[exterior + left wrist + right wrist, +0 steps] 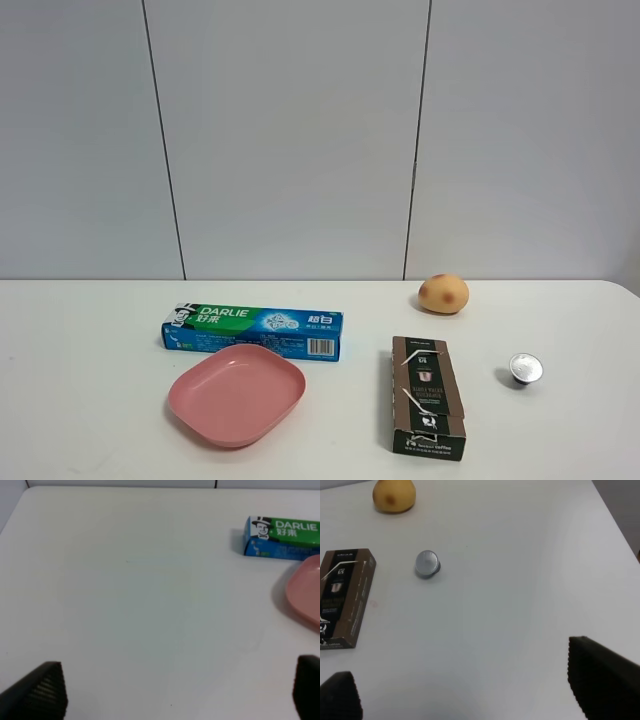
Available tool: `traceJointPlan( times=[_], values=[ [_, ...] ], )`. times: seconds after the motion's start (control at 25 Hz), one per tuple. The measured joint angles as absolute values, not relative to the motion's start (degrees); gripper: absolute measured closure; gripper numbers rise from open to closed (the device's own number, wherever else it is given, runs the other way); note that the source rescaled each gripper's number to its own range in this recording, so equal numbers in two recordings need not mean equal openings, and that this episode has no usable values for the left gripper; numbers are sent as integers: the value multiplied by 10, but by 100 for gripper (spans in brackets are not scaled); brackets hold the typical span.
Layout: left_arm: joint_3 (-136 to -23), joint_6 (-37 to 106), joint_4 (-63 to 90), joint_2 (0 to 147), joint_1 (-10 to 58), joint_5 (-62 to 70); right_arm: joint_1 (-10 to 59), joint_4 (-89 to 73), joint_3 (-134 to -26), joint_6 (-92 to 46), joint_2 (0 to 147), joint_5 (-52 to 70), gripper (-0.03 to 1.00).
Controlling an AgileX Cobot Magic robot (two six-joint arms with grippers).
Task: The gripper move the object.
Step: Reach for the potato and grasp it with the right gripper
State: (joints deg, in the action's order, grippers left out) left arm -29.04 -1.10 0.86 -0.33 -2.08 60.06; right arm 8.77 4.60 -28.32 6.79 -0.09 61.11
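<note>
The object, a yellow-tan potato-like thing with reddish blotches [443, 294], lies on the white table [90, 400] at the back right. It also shows in the right wrist view [394, 495], far ahead of my right gripper [470, 690], which is open and empty with its black fingertips [600, 677] wide apart. My left gripper [175, 692] is open and empty over bare table at the left, with black fingertips [42, 690] at the frame's edges. Neither arm shows in the exterior high view.
A small silver capsule [525, 369] [427, 563] sits right of a brown carton [427, 396] [342, 597]. A pink plate [237, 393] [305, 590] lies in front of a green-blue Darlie toothpaste box [252, 331] [282, 537]. The table's right edge [615, 525] is close.
</note>
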Motion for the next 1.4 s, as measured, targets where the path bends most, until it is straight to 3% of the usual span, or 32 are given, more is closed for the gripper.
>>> traceJointPlan(
  times=[0.04, 1.4],
  values=[
    [-290, -11, 9, -3, -21, 601, 88, 46, -283, 68, -1, 611, 18],
    [-290, -11, 8, -3, -21, 601, 88, 46, -283, 68, -1, 611, 18]
  ],
)
